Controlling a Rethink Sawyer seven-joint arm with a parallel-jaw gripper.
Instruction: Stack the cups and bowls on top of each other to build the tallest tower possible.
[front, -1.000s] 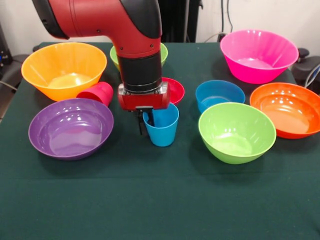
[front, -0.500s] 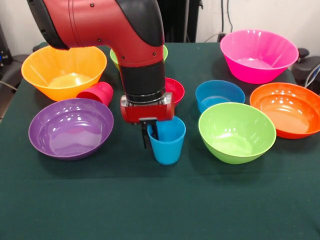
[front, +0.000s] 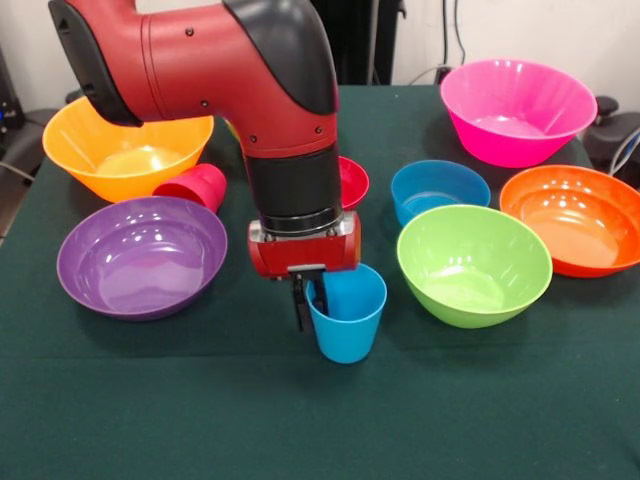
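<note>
My gripper (front: 308, 303) is shut on the left rim of the sky-blue cup (front: 349, 322), which is upright near the table's middle front. The red cup (front: 195, 186) lies on its side between the yellow-orange bowl (front: 125, 140) and the purple bowl (front: 140, 255). The small blue bowl (front: 438, 190) sits right of my arm. The small red bowl (front: 352, 181) is partly hidden behind my arm. One lime green bowl (front: 473, 263) is at the right front; the other is hidden behind my arm. No joined tower shows.
The pink bowl (front: 515, 110) stands at the back right. The orange bowl (front: 575, 218) is at the right edge. My arm (front: 260, 90) covers the table's back middle. The green cloth (front: 300, 420) spreads along the front.
My gripper has carried the sky-blue cup toward the table's front edge and a little to the right. The bowls and the red cup have not moved.
</note>
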